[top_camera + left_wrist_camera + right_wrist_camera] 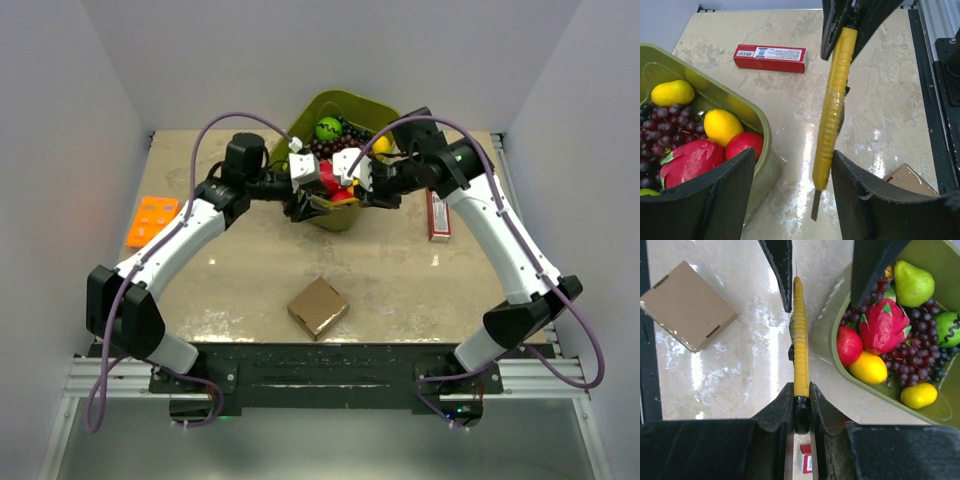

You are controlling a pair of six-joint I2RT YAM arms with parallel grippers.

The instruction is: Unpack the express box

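"While the right gripper (800, 388) was clamped on the yellow knife (800, 335) by its black tail end, how did the left gripper (792, 159) stand?"

"Wide apart, one finger on each side of the handle, and touching nothing that I could see. Only the right one had hold of it."

"And the express box (318, 307)?"

"Closed, flat on the table (420, 270) near the arm bases, well apart from both grippers. They hung beside the green tub (766, 131)."

"So what worried you?"

"The grip, mostly. A pinch at the very end leaves a long handle free, so I judged the knife could swing or slip on the way down. A short blade showed at the tip, near the left fingers. Nothing held the box either, so a push from the blade might have slid it rather than cut the tape."
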